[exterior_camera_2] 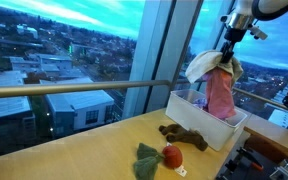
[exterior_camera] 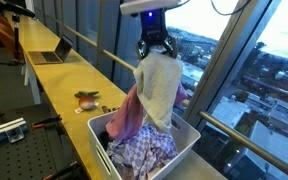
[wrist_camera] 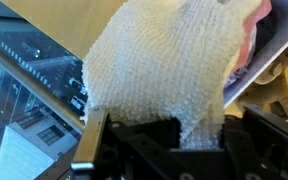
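Gripper (exterior_camera: pixel 156 45) clamped shut on top of cream knit cloth (exterior_camera: pixel 160 85), cloth lifted above white bin (exterior_camera: pixel 190 133)

Cream knit cloth hangs straight down from the closed fingers, clear in both exterior views; in the wrist view it fills the middle of the frame and runs down between the dark fingers (wrist_camera: pixel 144 140). Pink garment (exterior_camera: pixel 127 116) dangles beside and partly under it, lower end down in the bin; can't tell if the jaws pinch it too. Plaid cloth (exterior_camera: pixel 141 150) lies bunched inside the bin. Bin sits on wooden counter (exterior_camera: pixel 69 85) along the window glass. Red and green plush toy (exterior_camera_2: pixel 164 156) and brown item (exterior_camera_2: pixel 185 136) lie on the counter near the bin, apart from it. Laptop (exterior_camera: pixel 52 55) open further back on the counter
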